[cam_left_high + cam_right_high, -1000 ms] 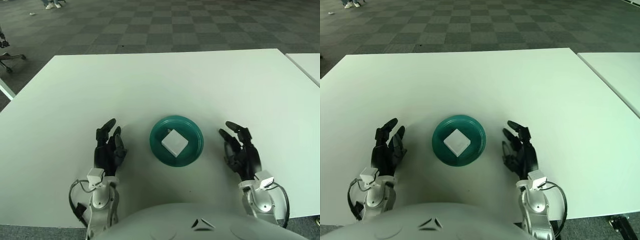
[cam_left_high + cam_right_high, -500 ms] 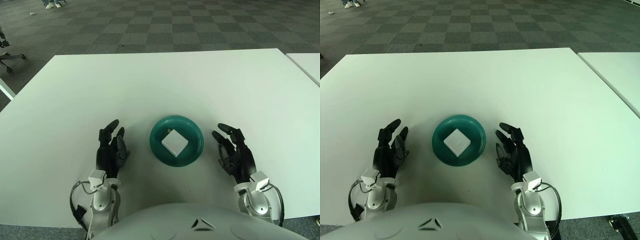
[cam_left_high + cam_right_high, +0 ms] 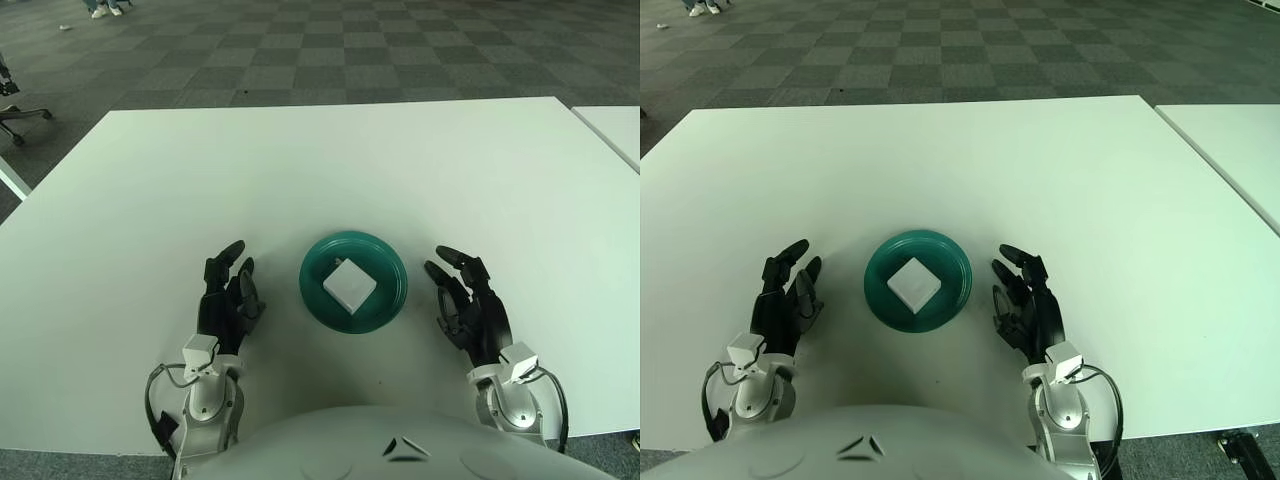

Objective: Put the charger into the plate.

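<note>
Both the left hand (image 3: pixel 226 300) and the right hand (image 3: pixel 469 307) are showing black, jointed fingers. Silver-white wrists are carrying small white blocks and looping black cables. A rounded pale grey chest (image 3: pixel 390 445) is bearing a small dark mark.

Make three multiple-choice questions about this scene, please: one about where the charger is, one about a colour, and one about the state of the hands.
1. Where is the charger?
A. On the bare table
B. In the plate
C. In the left hand

2. What colour is the plate?
A. Green
B. Red
C. Yellow

3. What are the two hands doing?
A. Both grasp the plate
B. The right hand holds the charger
C. Both are open and hold nothing

Answers:
1. B, the white charger lies inside the plate on the table.
2. A, its rim is dark teal green.
3. C, the left hand and the right hand show beside the plate, one on each side, fingers spread.
</note>
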`<action>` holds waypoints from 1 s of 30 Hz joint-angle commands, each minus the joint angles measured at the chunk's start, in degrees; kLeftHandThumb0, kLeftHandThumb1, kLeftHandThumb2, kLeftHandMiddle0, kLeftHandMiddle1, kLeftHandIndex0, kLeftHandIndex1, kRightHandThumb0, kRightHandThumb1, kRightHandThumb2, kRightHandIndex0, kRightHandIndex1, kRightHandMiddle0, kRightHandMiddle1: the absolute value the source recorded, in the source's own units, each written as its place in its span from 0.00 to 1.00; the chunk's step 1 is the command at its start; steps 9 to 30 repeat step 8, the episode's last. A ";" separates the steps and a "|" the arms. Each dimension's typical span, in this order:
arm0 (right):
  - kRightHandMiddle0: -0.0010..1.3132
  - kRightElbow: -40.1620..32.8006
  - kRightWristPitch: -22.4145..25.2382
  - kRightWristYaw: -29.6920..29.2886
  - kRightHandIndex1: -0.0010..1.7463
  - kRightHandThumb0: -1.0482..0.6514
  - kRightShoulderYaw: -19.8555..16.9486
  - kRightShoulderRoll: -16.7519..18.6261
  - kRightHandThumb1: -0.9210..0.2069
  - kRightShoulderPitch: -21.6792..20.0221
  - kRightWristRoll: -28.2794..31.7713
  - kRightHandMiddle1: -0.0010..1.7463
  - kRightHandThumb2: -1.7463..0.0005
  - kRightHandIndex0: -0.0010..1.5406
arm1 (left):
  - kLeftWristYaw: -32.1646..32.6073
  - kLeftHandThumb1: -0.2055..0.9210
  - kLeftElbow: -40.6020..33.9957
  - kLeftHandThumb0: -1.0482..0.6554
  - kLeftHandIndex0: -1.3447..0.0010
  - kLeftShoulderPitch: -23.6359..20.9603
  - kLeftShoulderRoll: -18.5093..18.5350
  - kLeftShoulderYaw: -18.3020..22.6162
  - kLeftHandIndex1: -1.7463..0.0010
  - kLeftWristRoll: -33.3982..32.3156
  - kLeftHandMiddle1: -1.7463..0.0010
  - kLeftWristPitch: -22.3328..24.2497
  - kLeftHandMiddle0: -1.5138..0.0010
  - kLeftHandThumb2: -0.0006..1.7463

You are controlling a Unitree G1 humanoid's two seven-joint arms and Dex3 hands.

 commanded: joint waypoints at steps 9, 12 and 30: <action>0.00 19.70 4.03 3.54 0.04 0.24 0.67 -3.60 0.00 -17.64 -4.14 0.43 0.65 0.20 | -1.01 1.00 1.72 0.14 0.95 0.37 1.05 -0.24 0.44 -0.28 0.91 -0.85 0.68 0.52; 0.00 19.70 4.03 3.54 0.04 0.24 0.67 -3.60 0.00 -17.64 -4.14 0.43 0.65 0.20 | -1.01 1.00 1.72 0.14 0.95 0.37 1.05 -0.24 0.44 -0.28 0.91 -0.85 0.68 0.52; 0.00 19.70 4.03 3.54 0.04 0.24 0.67 -3.60 0.00 -17.64 -4.14 0.43 0.65 0.20 | -1.01 1.00 1.72 0.14 0.95 0.37 1.05 -0.24 0.44 -0.28 0.91 -0.85 0.68 0.52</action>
